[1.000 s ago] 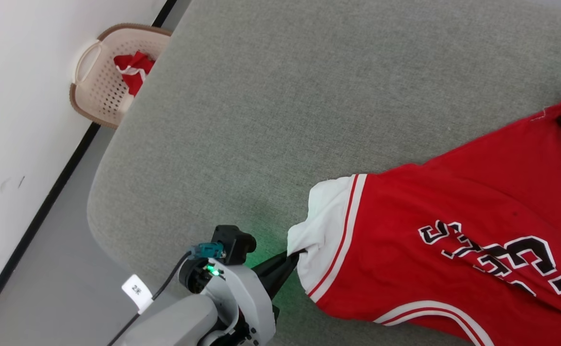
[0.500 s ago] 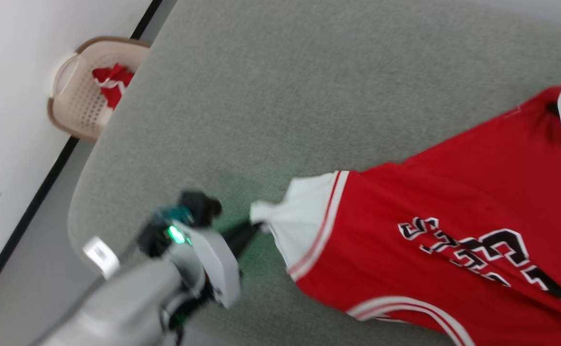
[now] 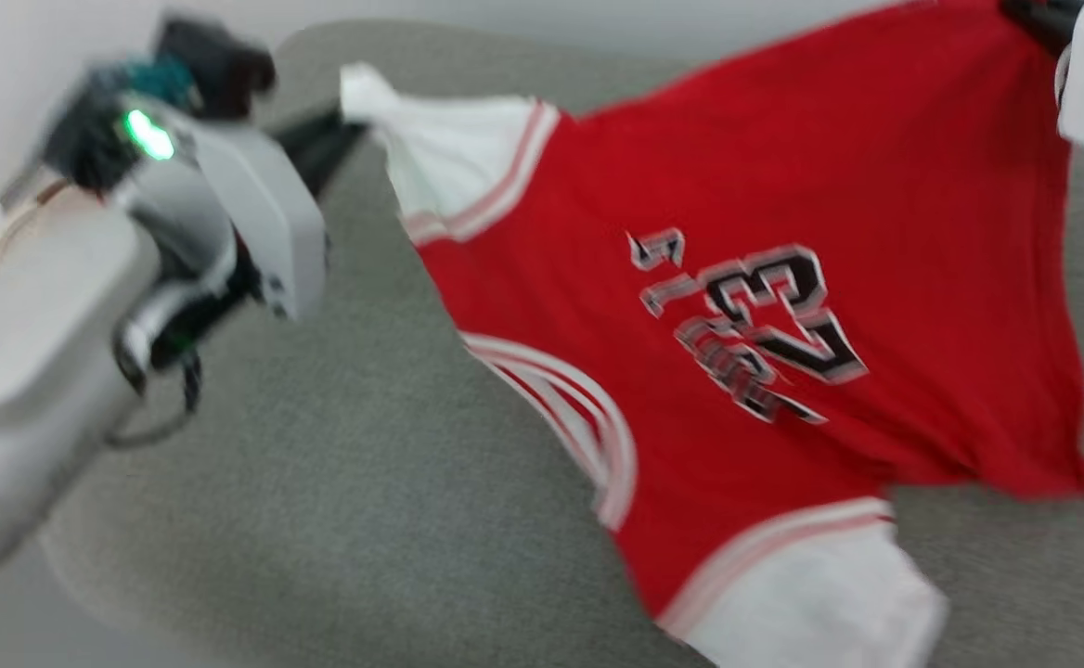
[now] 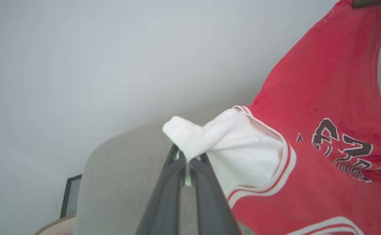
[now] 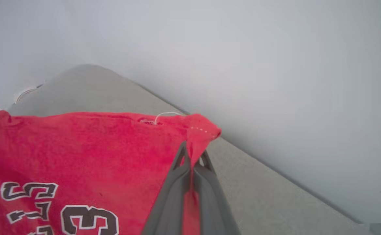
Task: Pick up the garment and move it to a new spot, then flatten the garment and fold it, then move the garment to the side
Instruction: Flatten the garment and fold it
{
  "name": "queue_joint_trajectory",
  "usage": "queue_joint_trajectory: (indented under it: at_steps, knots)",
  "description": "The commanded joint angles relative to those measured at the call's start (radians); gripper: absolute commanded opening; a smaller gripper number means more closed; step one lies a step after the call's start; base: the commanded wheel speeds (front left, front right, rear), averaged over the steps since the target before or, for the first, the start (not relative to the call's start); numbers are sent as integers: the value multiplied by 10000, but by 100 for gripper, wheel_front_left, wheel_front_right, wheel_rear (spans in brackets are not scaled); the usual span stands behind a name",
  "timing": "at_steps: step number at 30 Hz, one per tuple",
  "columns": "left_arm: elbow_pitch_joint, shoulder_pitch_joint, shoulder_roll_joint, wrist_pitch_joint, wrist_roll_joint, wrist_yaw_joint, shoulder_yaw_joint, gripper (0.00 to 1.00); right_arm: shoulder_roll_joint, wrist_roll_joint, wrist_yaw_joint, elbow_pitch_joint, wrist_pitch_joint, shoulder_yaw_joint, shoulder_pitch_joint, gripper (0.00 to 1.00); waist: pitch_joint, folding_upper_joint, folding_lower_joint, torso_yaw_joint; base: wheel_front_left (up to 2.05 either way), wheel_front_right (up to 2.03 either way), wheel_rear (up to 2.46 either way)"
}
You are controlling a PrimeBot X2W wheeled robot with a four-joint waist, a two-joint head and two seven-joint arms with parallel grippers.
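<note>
garment [image 3: 783,167], pinched by left fingers [image 4: 166,195], right fingers [image 5: 210,202]

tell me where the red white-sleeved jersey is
Head view, centre-right: the red white-sleeved jersey hangs over the grey padded surface, stretched between the left gripper and right gripper.

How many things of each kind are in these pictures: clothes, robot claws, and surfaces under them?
Garments: 1, the garment, a red jersey numbered 23 with white sleeves.
Grippers: 2, the left gripper and the right gripper, each shut on the garment.
Surfaces: 1, the grey padded surface.
Total: 4
</note>
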Motion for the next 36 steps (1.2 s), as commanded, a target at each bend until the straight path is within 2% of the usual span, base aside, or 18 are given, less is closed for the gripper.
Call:
queue_joint_trajectory:
  at_steps: [1, 11, 15, 22, 29, 36]
  knots:
    - [123, -453, 69, 118, 149, -87, 97, 0, 66, 25, -10, 101, -211, -154, -260, 0, -717, 0, 0, -732, 0, 0, 0]
    - [2005, -3088, -392, 803, 713, -703, 193, 0, 885, -524, -10, 1041, -1726, -738, -1166, 0, -1756, 0, 0, -1642, 0, 0, 0]
    - [2736, -3779, -638, 941, 751, -869, 128, 0, 1179, -377, -10, 1167, -1916, -945, -1284, 0, -2113, 0, 0, -1918, 0, 0, 0]
    - [3525, -4590, -884, 1108, 642, -995, -22, 0, 1211, -470, -9, 1075, -1895, -1140, -1491, 0, -2267, 0, 0, -2204, 0, 0, 0]
    - [3720, -5118, -812, 936, 529, -1023, -166, 0, 1042, -711, -10, 1007, -1841, -1527, -1843, 0, -1497, 0, 0, -2356, 0, 0, 0]
    - [3877, -5917, -635, 299, 775, -1018, -223, 0, 1071, -1501, -9, 1151, -2067, -2057, -2579, 0, 275, 0, 0, -2494, 0, 0, 0]
